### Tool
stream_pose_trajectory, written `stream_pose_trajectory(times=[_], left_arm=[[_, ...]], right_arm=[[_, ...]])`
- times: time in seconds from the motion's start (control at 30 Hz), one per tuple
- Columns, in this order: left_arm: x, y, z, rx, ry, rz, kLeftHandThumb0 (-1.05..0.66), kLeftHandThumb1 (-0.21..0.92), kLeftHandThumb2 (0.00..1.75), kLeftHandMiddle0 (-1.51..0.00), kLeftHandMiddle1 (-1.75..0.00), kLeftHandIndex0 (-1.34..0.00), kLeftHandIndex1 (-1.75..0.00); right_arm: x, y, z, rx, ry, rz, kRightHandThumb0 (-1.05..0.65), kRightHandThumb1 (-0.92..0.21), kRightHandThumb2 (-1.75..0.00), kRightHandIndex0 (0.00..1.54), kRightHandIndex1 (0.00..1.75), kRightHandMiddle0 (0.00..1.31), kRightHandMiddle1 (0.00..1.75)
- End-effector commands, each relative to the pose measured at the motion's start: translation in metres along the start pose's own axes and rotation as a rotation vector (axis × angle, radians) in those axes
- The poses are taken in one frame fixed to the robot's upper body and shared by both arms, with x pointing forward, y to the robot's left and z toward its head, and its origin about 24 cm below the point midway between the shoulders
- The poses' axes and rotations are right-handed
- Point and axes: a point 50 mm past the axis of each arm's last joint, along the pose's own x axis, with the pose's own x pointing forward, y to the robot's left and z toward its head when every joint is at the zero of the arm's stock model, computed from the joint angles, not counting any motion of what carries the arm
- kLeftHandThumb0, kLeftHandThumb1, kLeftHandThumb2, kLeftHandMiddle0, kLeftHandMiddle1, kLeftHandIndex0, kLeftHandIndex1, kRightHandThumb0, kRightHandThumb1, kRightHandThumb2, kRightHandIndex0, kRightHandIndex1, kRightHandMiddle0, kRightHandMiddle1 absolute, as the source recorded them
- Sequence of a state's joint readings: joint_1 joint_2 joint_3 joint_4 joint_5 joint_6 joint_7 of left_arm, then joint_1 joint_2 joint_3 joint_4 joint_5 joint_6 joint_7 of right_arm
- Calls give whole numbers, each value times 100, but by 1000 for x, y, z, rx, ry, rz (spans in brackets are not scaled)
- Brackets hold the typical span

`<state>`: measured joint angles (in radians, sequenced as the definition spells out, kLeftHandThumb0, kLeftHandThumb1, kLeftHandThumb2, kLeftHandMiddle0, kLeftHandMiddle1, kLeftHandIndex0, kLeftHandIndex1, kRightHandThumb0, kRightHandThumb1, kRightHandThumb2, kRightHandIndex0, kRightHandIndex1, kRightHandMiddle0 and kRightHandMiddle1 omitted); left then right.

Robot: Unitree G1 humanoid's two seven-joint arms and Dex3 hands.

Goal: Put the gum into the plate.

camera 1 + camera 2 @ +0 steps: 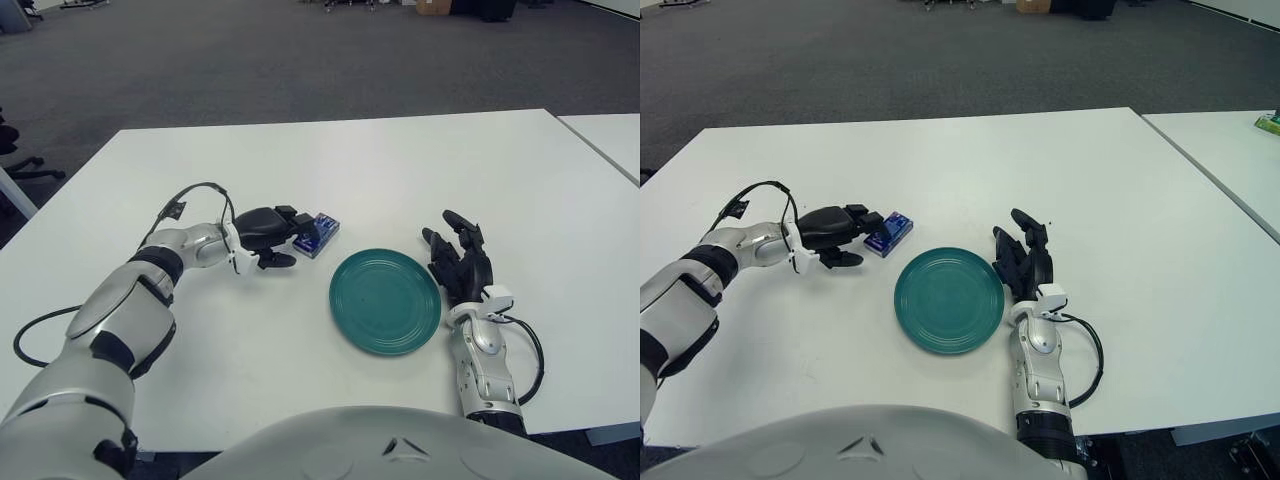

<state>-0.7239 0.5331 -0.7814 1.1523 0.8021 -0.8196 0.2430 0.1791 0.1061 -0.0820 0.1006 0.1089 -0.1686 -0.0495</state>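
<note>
A small blue gum pack [318, 234] lies flat on the white table [400, 170], just left of and behind the green plate [385, 300]. My left hand [293, 246] is low over the table to the left of the pack. Its upper fingers [290, 226] reach the pack's left end and the thumb lies apart below, so nothing is gripped. The plate holds nothing. My right hand [460, 260] shows just right of the plate, fingers spread upward.
A second white table [1240, 150] stands to the right across a narrow gap, with a green item [1268, 122] on its far edge. A black cable [195, 195] loops over my left wrist. Office chair parts [20, 160] stand off the left side.
</note>
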Motion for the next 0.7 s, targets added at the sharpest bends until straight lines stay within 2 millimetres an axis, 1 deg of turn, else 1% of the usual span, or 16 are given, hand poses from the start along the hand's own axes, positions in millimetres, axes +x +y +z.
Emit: stream_pose_trajectory(times=[0.0, 0.1, 0.2, 0.3, 0.37, 0.53, 0.67], left_arm=[[-21, -34, 6, 2, -65, -185, -90, 92, 79, -49, -92, -30, -124], [-23, -32, 9, -10, -97, -188, -88, 92, 78, -52, -81, -31, -120], [-24, -35, 10, -21, -89, -203, -87, 92, 77, -53, -72, -30, -115], [-26, -44, 14, -35, -80, -210, -87, 92, 77, -53, -68, -28, -112], [-26, -47, 17, -41, -82, -200, -88, 92, 77, -54, -66, -27, -111], [-25, -46, 21, -44, -94, -163, -90, 92, 79, -56, -66, -28, -111], [-24, -45, 23, -46, -105, -147, -92, 92, 82, -57, -73, -29, -116]], right_arm=[[-18, -10, -37, 6, 221, -49, -52, -92, -59, 46, 31, 0, 76], [-18, -11, -36, 3, 221, -48, -52, -92, -59, 45, 30, 0, 75], [-17, -12, -36, -4, 222, -47, -53, -92, -60, 44, 29, 0, 73], [-16, -12, -35, -17, 222, -44, -54, -92, -62, 45, 29, 0, 72], [-16, -12, -35, -19, 221, -41, -54, -92, -63, 45, 28, 0, 72], [-14, -14, -35, -10, 222, -34, -52, -92, -62, 48, 29, 0, 73], [-13, -14, -35, -10, 224, -31, -51, -92, -61, 48, 29, 0, 74]])
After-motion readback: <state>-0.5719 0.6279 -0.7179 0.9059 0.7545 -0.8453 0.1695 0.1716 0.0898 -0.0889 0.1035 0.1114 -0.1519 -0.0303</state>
